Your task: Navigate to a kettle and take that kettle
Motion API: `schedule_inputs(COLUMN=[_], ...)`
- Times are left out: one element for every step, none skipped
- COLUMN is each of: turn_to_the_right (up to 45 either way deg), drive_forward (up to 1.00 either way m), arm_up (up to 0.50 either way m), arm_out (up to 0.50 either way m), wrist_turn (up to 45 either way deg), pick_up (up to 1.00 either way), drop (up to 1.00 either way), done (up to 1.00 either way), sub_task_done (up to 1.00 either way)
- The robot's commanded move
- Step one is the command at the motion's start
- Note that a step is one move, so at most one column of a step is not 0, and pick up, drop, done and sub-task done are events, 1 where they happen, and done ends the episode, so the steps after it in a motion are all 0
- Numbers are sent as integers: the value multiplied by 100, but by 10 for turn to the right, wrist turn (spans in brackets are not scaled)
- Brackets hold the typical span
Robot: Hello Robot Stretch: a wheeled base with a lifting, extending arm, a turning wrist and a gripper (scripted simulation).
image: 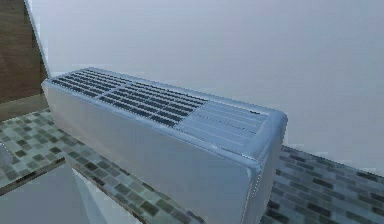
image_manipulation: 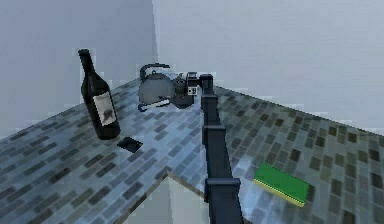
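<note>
A grey kettle (image_manipulation: 150, 92) with a curved handle stands on the mosaic-tiled countertop (image_manipulation: 60, 175) near the corner of two pale walls in the arm side view. My arm (image_manipulation: 212, 140) reaches across the counter toward it as a dark bar. The gripper (image_manipulation: 170, 97) lies right at the kettle's side, just left of the two white marker squares. The kettle sits on the counter at the gripper's far end, so I cannot tell whether the gripper holds anything or touches the kettle.
A dark wine bottle (image_manipulation: 99, 98) stands left of the kettle, with a small black square (image_manipulation: 129, 145) lying by its base. A green sponge (image_manipulation: 280, 184) lies right of the arm. In the forward view a long silver vented appliance (image: 160, 130) sits on the tiled counter (image: 320, 185) against a pale wall.
</note>
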Motion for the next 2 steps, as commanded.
schedule_inputs(turn_to_the_right=[0,0], drive_forward=[0,0], arm_up=[10,0], arm_out=[0,0], wrist_turn=[0,0], pick_up=[0,0], drop=[0,0], done=[0,100], sub_task_done=[0,0])
